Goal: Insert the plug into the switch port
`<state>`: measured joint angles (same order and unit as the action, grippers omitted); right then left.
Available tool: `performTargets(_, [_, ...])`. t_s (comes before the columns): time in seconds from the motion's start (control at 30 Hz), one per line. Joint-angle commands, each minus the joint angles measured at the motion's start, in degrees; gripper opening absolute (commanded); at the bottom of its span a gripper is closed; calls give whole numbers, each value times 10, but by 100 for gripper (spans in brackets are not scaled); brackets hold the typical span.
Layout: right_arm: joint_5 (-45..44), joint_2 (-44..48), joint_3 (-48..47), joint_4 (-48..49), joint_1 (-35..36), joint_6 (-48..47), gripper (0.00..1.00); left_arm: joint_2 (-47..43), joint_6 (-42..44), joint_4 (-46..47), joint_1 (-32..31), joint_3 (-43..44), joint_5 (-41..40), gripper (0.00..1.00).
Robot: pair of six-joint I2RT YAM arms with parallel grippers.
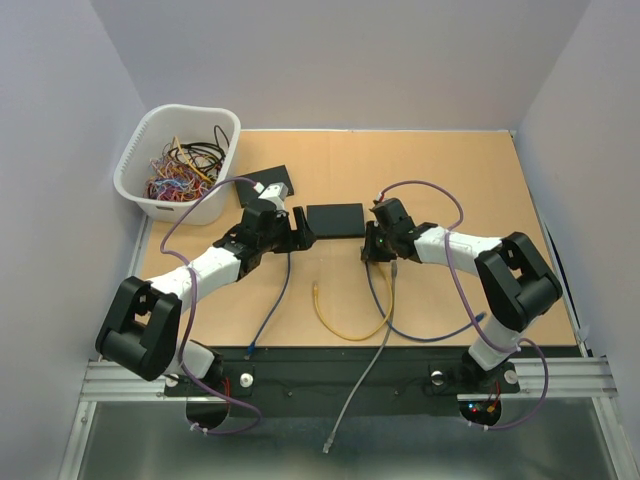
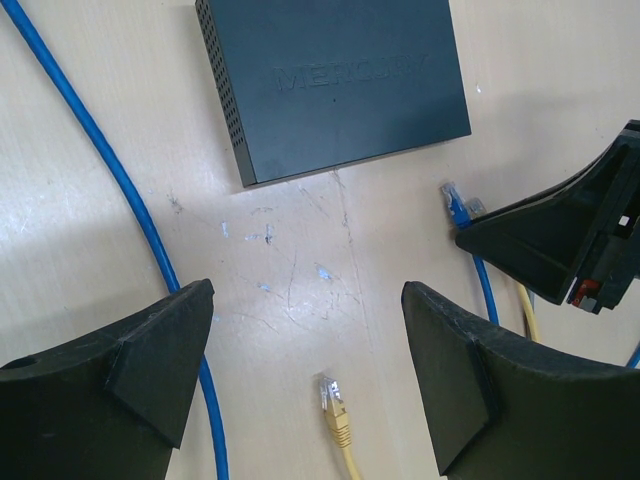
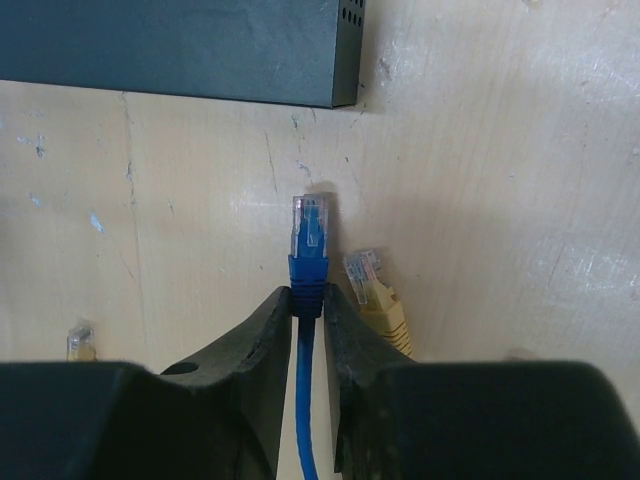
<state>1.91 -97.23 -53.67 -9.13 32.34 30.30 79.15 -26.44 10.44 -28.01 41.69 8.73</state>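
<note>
The switch is a flat black box lying mid-table, also seen in the left wrist view and the right wrist view. None of its ports shows in any view. My right gripper is shut on the boot of a blue plug. The plug's clear tip points at the switch's near right corner, a short gap away. My left gripper hangs open left of the switch, holding nothing, above a loose yellow plug. From there the blue plug shows at the right gripper's fingertips.
A second yellow plug lies right beside the right gripper's finger. A blue cable runs along the left. Yellow and grey cables trail toward the near edge. A white basket of cables stands at the back left.
</note>
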Motion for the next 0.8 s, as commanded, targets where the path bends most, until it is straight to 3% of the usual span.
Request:
performTargets(0.0, [-8, 2, -16, 19, 5, 4, 24, -9, 6, 12, 1, -6, -4, 87])
performTargets(0.2, [-7, 7, -14, 19, 5, 1, 20, -8, 6, 12, 0, -7, -6, 87])
performTargets(0.37, [6, 6, -17, 19, 6, -2, 0, -6, 6, 13, 1, -6, -6, 87])
performTargets(0.77, [4, 29, 1, 33, 32, -35, 0, 70, 2, 36, 1, 73, 8, 87])
